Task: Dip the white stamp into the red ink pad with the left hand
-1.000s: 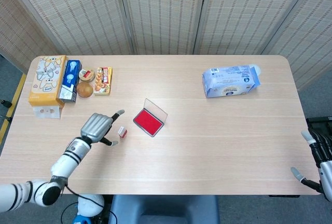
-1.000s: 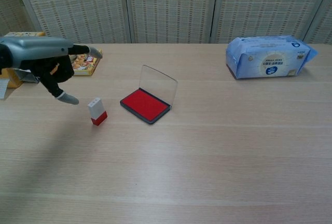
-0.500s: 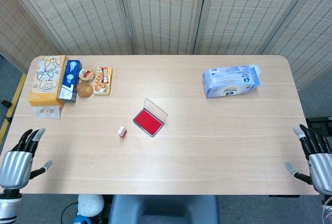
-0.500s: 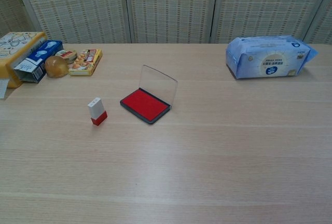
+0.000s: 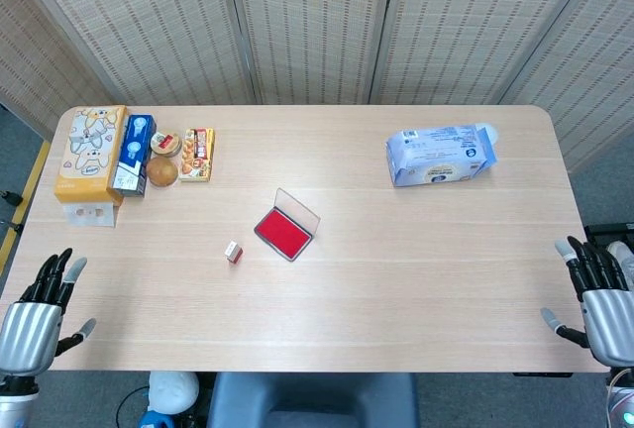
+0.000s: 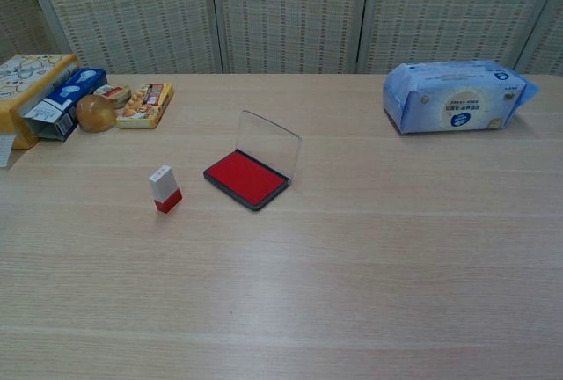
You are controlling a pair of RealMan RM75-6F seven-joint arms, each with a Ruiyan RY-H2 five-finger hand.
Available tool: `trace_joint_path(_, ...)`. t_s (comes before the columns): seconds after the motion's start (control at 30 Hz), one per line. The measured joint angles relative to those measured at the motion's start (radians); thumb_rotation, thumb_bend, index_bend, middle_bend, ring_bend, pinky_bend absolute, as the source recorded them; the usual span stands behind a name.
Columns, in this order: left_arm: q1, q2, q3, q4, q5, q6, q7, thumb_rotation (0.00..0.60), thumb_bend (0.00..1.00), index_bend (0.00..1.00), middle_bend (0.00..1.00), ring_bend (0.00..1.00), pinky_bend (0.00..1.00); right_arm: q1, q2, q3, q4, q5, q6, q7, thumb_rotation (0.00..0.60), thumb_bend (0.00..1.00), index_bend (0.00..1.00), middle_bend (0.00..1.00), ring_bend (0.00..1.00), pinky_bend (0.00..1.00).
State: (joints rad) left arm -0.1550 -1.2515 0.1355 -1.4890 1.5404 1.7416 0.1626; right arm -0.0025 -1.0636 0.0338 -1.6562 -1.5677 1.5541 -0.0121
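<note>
From the head view, I saw my left robot hand [image 5: 32,324] empty with fingers spread at the near-left edge of the surface [image 5: 416,269], the white stamp [image 5: 233,251] well away up and to its right, far nearer it than my equally spread, empty right robot hand [image 5: 604,294]. From the chest view, neither hand appeared, but the stamp [image 6: 164,189] stood upright, red end down, just left of the open red ink pad [image 6: 246,179].

Left hand [image 5: 32,324], right hand [image 5: 604,307] spread, empty
</note>
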Motion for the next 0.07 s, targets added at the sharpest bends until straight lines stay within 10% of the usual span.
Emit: trace_joint_path(0.07,0.003,0.005,-0.009,-0.002,-0.001,-0.013,-0.008,0.6,0.2,0.0,0.0,0.06,0.41,0.002,-0.003,0.0,0.0,0.001,-0.002,-0.007,0.6,0.22,0.0,0.0,0.0,0.0)
